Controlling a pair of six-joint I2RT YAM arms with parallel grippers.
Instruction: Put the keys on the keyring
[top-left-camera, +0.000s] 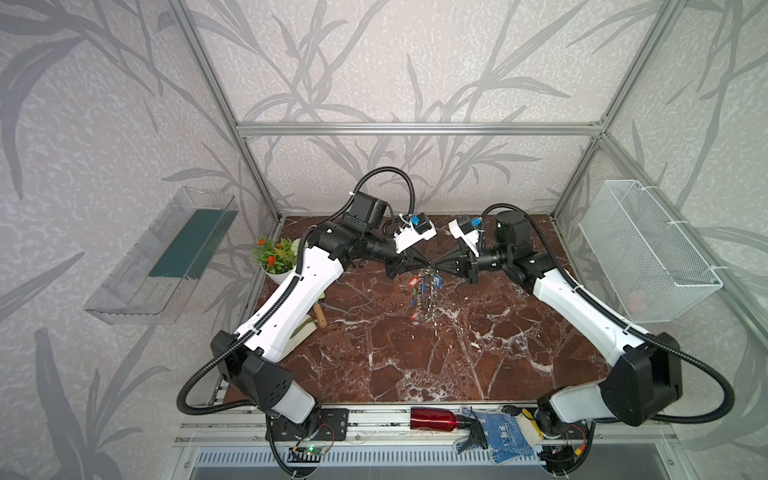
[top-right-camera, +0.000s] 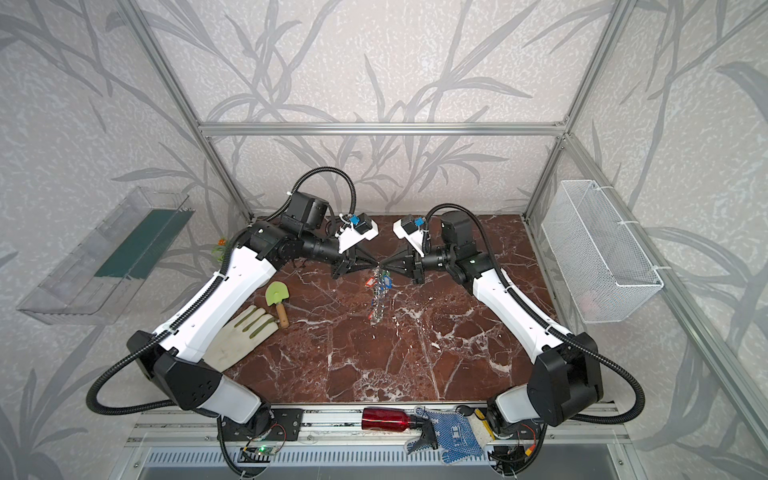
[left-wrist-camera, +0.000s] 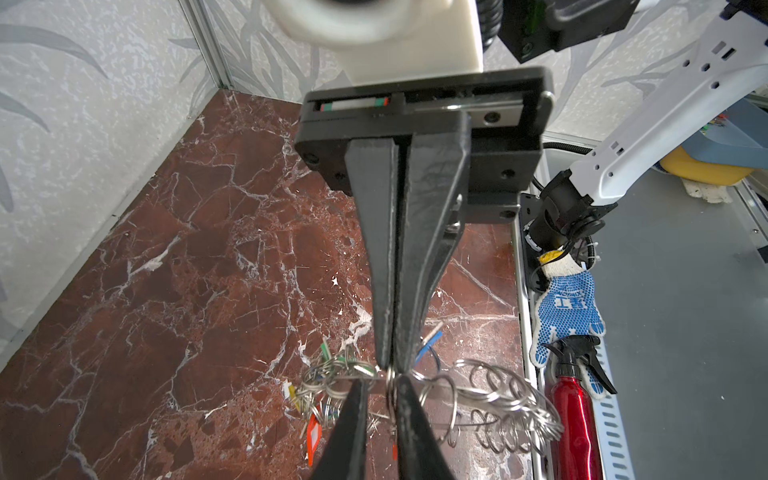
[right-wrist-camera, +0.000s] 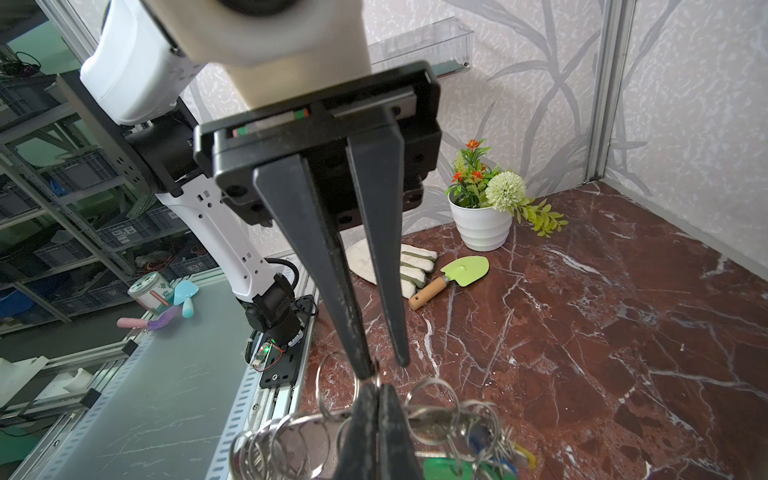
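The keyring (top-left-camera: 426, 300) (top-right-camera: 377, 301) hangs on edge above the marble table, its rim fringed with small silver rings (left-wrist-camera: 498, 399). Keys with red, blue, yellow and green tags (top-left-camera: 424, 283) (left-wrist-camera: 314, 432) (right-wrist-camera: 440, 467) dangle from it. In both top views the two grippers meet tip to tip over it. My left gripper is shut on the keyring's rim. My right gripper faces it with a narrow gap between its fingers. One right fingertip touches a small ring beside the left gripper's tips.
A potted plant (right-wrist-camera: 482, 224), a green trowel (top-right-camera: 276, 297) and a white glove (top-right-camera: 237, 336) lie at the table's left. A red spray bottle (top-left-camera: 432, 417) and a blue dotted glove (top-left-camera: 498, 432) sit on the front rail. A wire basket (top-left-camera: 648, 249) hangs at right, a clear shelf (top-left-camera: 162, 257) at left.
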